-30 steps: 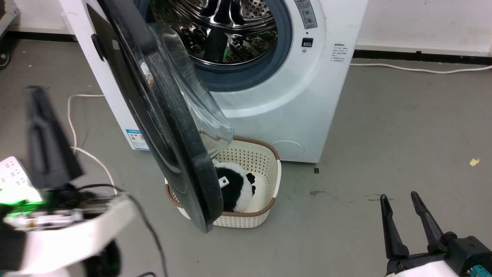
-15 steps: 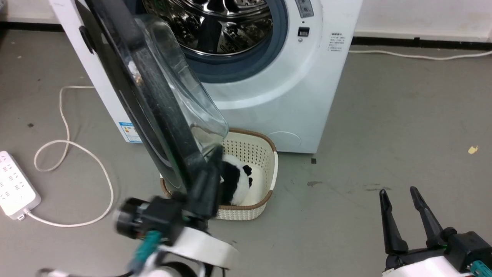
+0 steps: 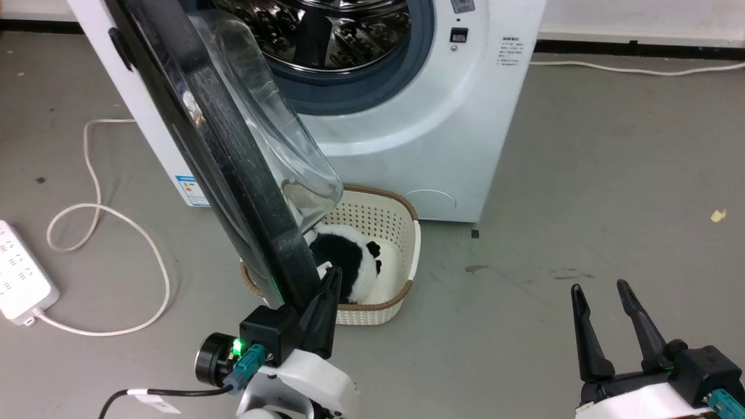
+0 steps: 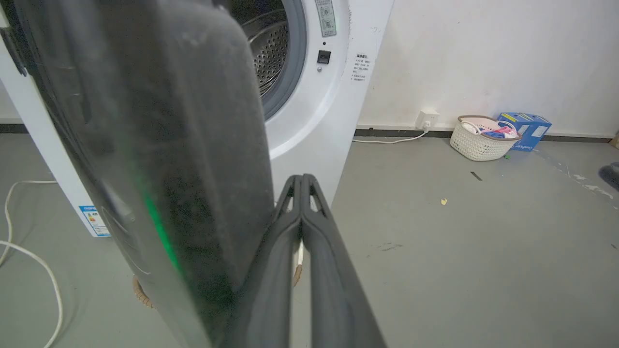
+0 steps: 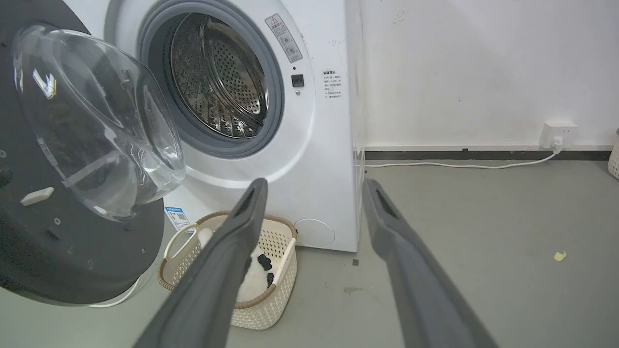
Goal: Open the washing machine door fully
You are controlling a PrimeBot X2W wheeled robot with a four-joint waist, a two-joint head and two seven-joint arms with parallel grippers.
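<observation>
The washing machine [image 3: 442, 128] is white, and its steel drum mouth stands uncovered. The washing machine door [image 3: 233, 174] hangs partly swung out to the left, black rim edge-on, with its clear glass bowl [image 3: 273, 139] facing the drum. My left gripper [image 3: 333, 276] is shut with nothing in it, its fingers lying right beside the rim's lower edge on the bowl side. In the left wrist view the door [image 4: 169, 121] looms just left of that gripper [image 4: 301, 180]. My right gripper [image 3: 599, 288] stands open at the lower right, well away from the door [image 5: 58, 251] and holding nothing [image 5: 314, 183].
A cream basket [image 3: 407, 244] holding a black-and-white plush [image 3: 349, 262] sits on the floor under the door. A white power strip [image 3: 20, 279] and its looped cable [image 3: 116, 233] lie at the left. Another basket [image 4: 478, 145] and a blue box [image 4: 524, 130] stand by the far wall.
My left arm has swung in from the far left to the door's lower edge. The head camera has shifted a little. The right gripper has stayed put.
</observation>
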